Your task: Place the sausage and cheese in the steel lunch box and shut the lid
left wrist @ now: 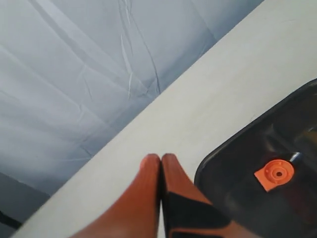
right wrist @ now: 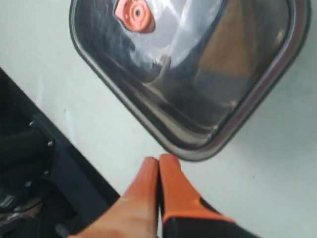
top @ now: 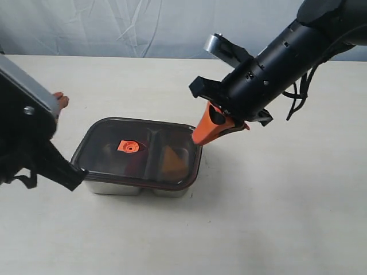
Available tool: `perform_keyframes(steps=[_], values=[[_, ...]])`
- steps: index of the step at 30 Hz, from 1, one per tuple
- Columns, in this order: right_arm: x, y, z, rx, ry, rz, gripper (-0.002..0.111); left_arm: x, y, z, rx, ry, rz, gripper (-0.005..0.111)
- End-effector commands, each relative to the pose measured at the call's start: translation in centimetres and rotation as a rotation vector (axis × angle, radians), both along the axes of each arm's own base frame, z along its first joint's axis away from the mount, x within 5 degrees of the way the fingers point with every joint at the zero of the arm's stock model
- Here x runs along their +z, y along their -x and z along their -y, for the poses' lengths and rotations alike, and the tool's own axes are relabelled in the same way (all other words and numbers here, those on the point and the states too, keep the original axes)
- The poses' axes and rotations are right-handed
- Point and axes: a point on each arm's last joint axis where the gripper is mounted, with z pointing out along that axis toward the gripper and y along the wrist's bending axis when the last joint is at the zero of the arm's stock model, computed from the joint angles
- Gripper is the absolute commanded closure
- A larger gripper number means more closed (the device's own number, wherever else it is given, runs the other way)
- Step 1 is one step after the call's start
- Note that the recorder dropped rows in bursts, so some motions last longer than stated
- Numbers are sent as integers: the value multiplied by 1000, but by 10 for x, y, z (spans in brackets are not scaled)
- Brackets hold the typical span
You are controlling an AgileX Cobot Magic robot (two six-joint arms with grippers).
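On the table (top: 258, 217): steel lunch box (top: 137, 188), lid (top: 109, 156) on it.
Cheese (top: 172, 161): orange wedge under lid, right compartment.
Right gripper (top: 201, 136): fingers together, empty, beside lid's far right corner.
Left gripper (top: 60, 100): fingers together, far left of box.

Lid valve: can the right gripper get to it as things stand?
Probably yes. The right gripper hangs shut beside a corner of the lid, and the valve sits exposed on top with nothing over it. The left gripper is off to the side.
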Motion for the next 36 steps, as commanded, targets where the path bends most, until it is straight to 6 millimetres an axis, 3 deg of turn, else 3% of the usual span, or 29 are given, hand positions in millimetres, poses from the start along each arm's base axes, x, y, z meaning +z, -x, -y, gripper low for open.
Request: perform_keyframes(steps=[1, 7, 11, 16, 25, 32, 36], values=[[0, 3, -18, 18, 20, 159, 109, -22, -24, 8, 0, -156, -2, 107], [-2, 9, -37, 10, 33, 273, 109, -42, -70, 7, 64, -102, -156, 107], [-3, 12, -43, 20, 52, 310, 109, -45, -87, 12, 30, -66, -241, 107], [-20, 10, -43, 14, 137, 274, 109, -57, -87, 22, -43, -56, -333, 107], [-80, 4, -49, 32, 245, 122, 109, -96, -86, 19, 63, -124, -551, 107], [-81, 2, -50, 20, 240, 140, 109, -131, -85, 22, 64, -213, -683, 107], [-82, -1, -49, 14, 253, 177, 109, -136, -83, 24, 41, -203, -711, 107]])
